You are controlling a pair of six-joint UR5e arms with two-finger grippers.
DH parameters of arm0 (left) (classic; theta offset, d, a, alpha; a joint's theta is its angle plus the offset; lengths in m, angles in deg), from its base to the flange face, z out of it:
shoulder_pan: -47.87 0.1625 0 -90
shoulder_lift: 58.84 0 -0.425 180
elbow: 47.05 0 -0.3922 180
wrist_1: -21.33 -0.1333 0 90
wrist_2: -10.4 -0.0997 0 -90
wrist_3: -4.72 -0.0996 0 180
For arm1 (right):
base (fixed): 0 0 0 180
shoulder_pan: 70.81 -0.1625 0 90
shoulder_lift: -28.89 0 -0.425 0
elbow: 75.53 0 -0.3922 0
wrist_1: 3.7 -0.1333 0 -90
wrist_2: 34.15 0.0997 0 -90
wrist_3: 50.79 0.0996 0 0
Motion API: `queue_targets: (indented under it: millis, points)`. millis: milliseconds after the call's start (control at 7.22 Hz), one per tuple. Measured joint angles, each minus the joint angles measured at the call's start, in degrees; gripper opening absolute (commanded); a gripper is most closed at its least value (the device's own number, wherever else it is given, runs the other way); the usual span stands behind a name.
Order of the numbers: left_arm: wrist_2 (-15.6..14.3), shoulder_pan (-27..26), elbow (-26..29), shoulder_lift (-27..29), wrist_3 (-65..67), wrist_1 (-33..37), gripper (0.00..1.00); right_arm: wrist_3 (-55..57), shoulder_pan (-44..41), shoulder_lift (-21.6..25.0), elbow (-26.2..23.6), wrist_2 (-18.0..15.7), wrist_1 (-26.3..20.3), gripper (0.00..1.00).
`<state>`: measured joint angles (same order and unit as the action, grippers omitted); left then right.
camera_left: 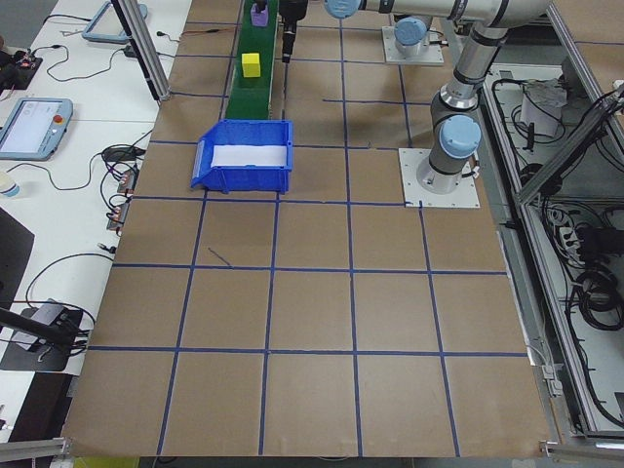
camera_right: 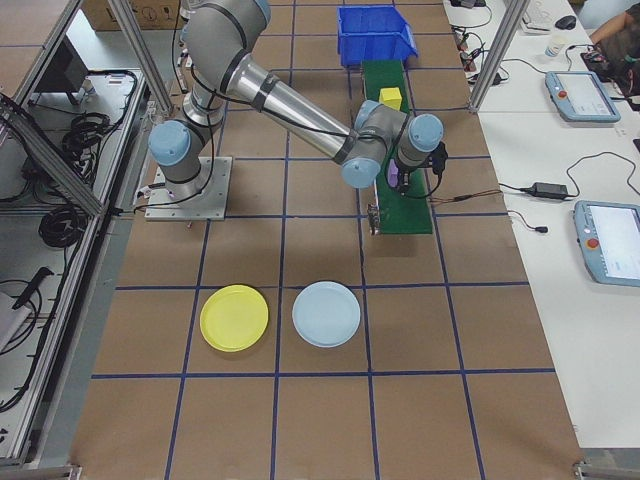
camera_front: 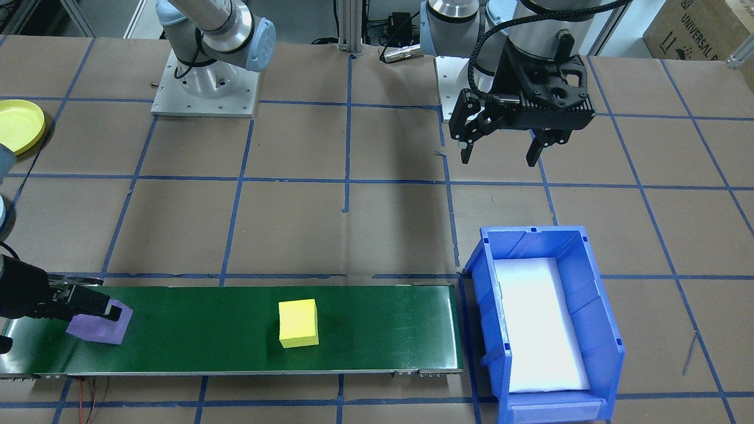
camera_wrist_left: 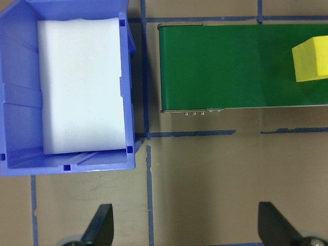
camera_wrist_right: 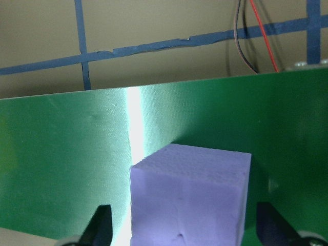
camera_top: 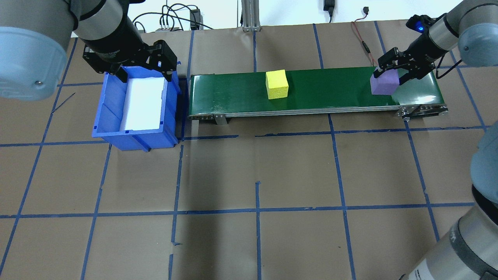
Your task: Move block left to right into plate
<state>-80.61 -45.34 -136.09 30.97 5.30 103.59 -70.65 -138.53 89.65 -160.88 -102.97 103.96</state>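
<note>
Purple foam block: matte, fine-grained, squarish with crisp edges, no clear long axis. It sits at the right end of the green conveyor belt, its faces slightly skewed to the belt's length. Belt surface is a woven-textured green with a pale glare stripe in the right wrist view.

Right pincer straddles the purple block, one finger on each side; whether the pads actually press the foam, cannot tell.

Yellow foam block: similar cube, mid-belt, well apart from the purple one.

Left pincer hangs spread wide and empty over the worktop near the blue plastic bin, which holds a white foam liner.

Two round shallow plates lie on brown paper gridded with blue tape: yellow plate and pale blue plate, side by side.
</note>
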Motion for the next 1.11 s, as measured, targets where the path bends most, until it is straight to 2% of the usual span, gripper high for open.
queue_targets:
  millis: [139, 277, 416, 554, 693, 970, 1108]
  points:
    - [-0.6, 0.6, -0.1, -0.4, -1.2, 0.4, 1.00, 0.2, 0.0, -0.2, 0.0, -0.1, 0.1, 0.91]
    - [-0.8, 0.8, -0.3, -0.6, -1.7, 0.6, 1.00, 0.2, 0.0, -0.6, -0.2, -1.5, 0.7, 0.59]
    - [-0.8, 0.8, -0.3, -0.7, -1.8, 0.7, 1.00, 0.1, 0.0, -0.8, -0.4, -5.3, 2.0, 0.40]
    - [-0.5, 0.7, -0.2, -0.7, -1.8, 0.7, 1.00, 0.0, 0.0, -0.6, -0.2, -8.9, 2.9, 0.33]
    - [-0.1, 0.5, -0.2, -0.7, -1.6, 0.7, 1.00, -0.4, 0.0, -0.3, -0.2, -10.6, 3.7, 0.30]
    - [3.5, 0.5, -0.2, -0.6, -0.4, 0.7, 1.00, -4.5, 0.2, 1.7, -0.9, -15.1, 5.2, 0.28]
    - [4.3, 0.6, -0.1, -0.7, -0.2, 0.7, 1.00, -8.0, 1.5, 3.4, -1.3, -16.5, 5.0, 0.28]
